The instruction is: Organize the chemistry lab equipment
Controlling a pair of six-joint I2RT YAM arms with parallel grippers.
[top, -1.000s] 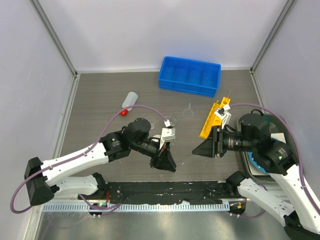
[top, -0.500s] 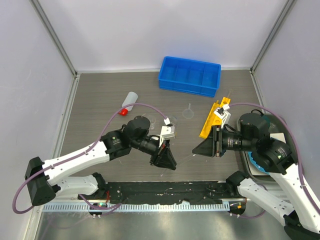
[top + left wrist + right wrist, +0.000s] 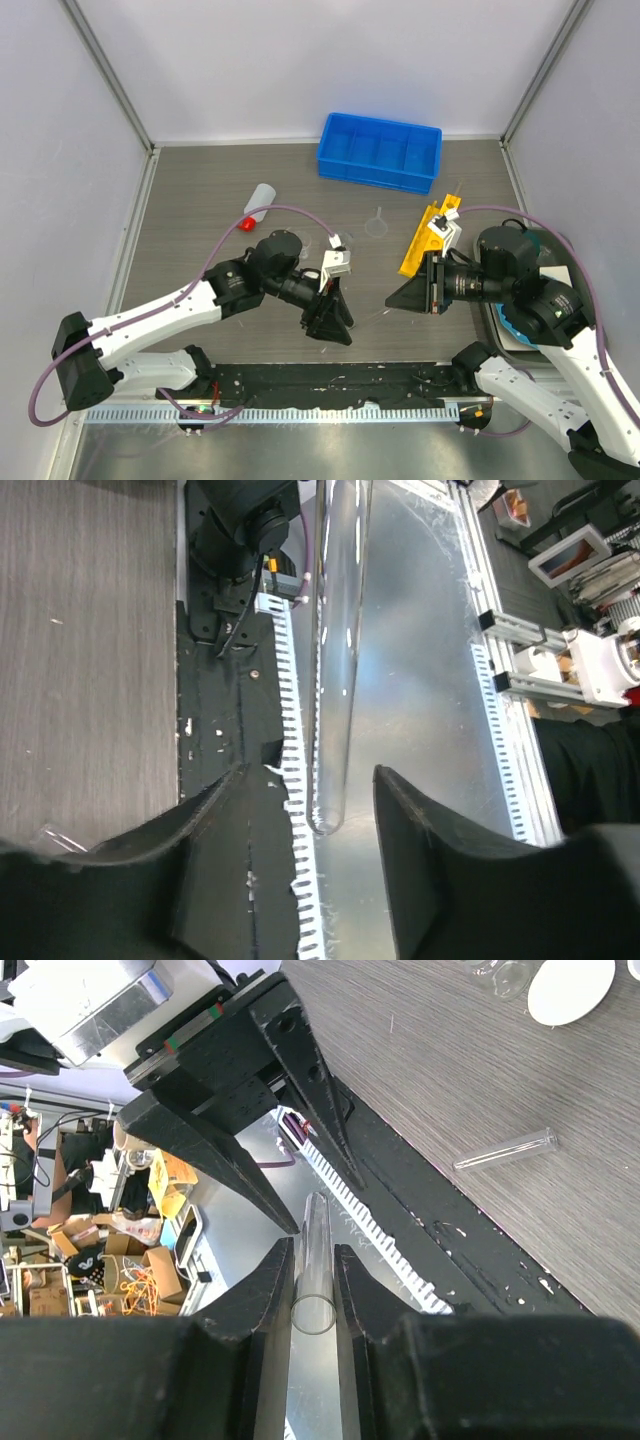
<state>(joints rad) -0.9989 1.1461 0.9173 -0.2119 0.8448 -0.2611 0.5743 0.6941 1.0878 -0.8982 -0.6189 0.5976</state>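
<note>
- Looks like a mid-air handover of a glass test tube [image 3: 335, 680], held above the table [image 3: 200, 200] in the space between the two arms.
- Got the right gripper [image 3: 315, 1255] pinched tight on the open-mouth end, with the mouth pointing back toward its own wrist camera.
- Got the left gripper [image 3: 310, 772] spread wide around the rounded end, one jaw on each side and not touching glass yet, going by the left wrist view.
- Tube end already reaches well down into that gap, so no need to push in further.
- To do this well: centre the tube in the gap first (sits a touch nearer one finger right now), then close slowly and squarely across it, not at an angle.
- Don't release the right side before getting a solid left grip. Thin glass, probably slippery and easy to crack, so go gentle on the squeeze.
- After that, back the right gripper straight off along the tube's axis, no twisting.
- Probably headed for the yellow tube rack [image 3: 425, 238], sitting near the right arm on the near side of the blue bin [image 3: 380, 152].
- Worth noting a second test tube [image 3: 505, 1150] lying flat on the table, a white dish [image 3: 570, 988] beyond it, plus the squeeze bottle [image 3: 258, 205] and funnel [image 3: 378, 222] further back. Avoid sweeping those on the way.
</note>
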